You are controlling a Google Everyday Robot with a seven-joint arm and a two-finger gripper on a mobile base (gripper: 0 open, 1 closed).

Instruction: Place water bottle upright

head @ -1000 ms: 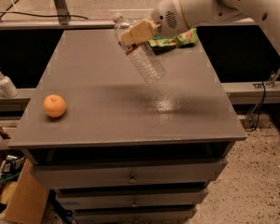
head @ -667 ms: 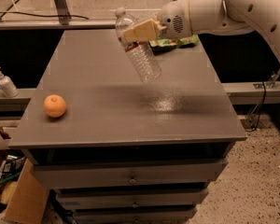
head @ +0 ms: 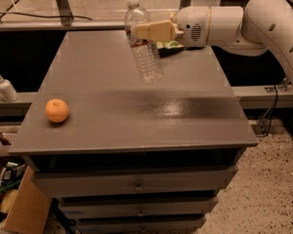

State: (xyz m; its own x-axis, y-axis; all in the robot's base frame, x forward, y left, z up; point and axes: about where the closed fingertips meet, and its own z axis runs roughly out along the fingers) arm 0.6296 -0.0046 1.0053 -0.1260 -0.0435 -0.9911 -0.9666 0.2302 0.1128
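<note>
The water bottle (head: 145,52) is clear and ribbed with a white cap. It hangs in the air above the back middle of the grey table (head: 102,116), nearly upright and leaning a little, cap up and to the left. My gripper (head: 139,31) reaches in from the right on the white arm and is shut on the bottle's upper part, near the label band. The bottle's base is clear of the tabletop.
An orange (head: 56,110) sits near the table's front left. A green packet (head: 167,46) lies at the back behind the gripper. A white pump dispenser (head: 4,86) stands on a ledge to the left. A cardboard box (head: 19,208) sits on the floor at lower left.
The gripper has turned the bottle from a strong lean towards upright and raised it a little. The orange has not moved.
</note>
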